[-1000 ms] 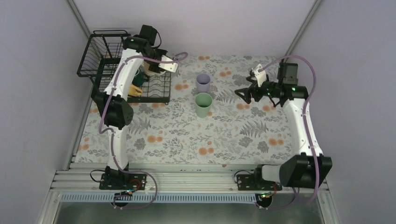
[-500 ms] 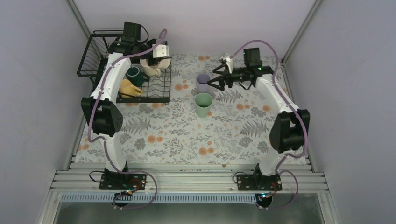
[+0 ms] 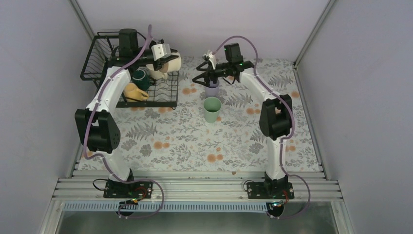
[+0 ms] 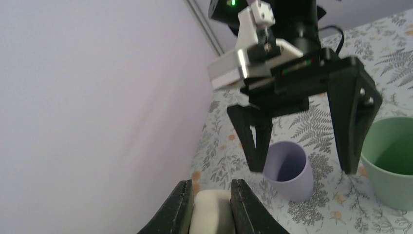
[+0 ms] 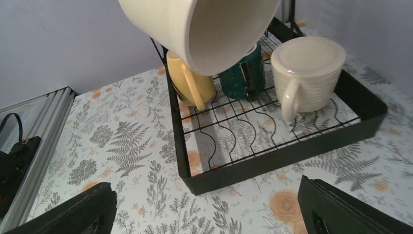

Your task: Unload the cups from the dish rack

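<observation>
The black dish rack [image 3: 152, 104] stands at the table's far left. My left gripper [image 4: 212, 192] is shut on a cream mug [image 3: 171, 62], held tilted in the air above the rack's right end [image 5: 272, 163]. Left in the rack are a yellow mug [image 5: 190, 83], a dark teal mug [image 5: 241, 75] and an upturned ribbed cream mug [image 5: 304, 73]. A lavender cup [image 3: 212, 89] and a mint-green cup [image 3: 212, 109] stand upright on the table. My right gripper [image 3: 197, 75] hangs open and empty just left of the lavender cup, facing the rack.
The rack's raised basket tier [image 3: 100, 56] is at its far-left end by the wall. The flowered tablecloth [image 3: 195, 146] covers the table. Both grippers are close together between the rack and the two cups.
The left gripper has lifted the cream mug higher above the rack. The right arm has swung from the table's right side leftward, past the lavender cup.
</observation>
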Tool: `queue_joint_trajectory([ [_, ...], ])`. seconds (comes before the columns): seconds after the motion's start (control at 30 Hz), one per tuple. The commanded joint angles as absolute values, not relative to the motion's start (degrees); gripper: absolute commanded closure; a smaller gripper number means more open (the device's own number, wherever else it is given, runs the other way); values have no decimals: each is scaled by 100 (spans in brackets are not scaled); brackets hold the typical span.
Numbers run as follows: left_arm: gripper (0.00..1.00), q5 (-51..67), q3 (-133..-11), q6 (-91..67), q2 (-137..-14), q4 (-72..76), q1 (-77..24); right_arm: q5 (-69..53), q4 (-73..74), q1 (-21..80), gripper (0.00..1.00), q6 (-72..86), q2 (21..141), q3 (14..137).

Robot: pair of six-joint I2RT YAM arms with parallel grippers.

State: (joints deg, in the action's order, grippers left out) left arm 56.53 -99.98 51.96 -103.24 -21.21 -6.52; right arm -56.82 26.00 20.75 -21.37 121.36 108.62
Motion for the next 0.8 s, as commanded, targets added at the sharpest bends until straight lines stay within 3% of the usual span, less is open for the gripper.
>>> queue_joint_trajectory([
  [0.0, 98, 6414, -9678, 4699, -9982, -784, -573, -5862, 2205, 2344, 4, -1931, 12282, 11214],
  [0.77, 98, 7062, -8401, 2312, -10051, 2473, -543, -6350, 1699, 2679, 7, -1475, 12873, 11986],
])
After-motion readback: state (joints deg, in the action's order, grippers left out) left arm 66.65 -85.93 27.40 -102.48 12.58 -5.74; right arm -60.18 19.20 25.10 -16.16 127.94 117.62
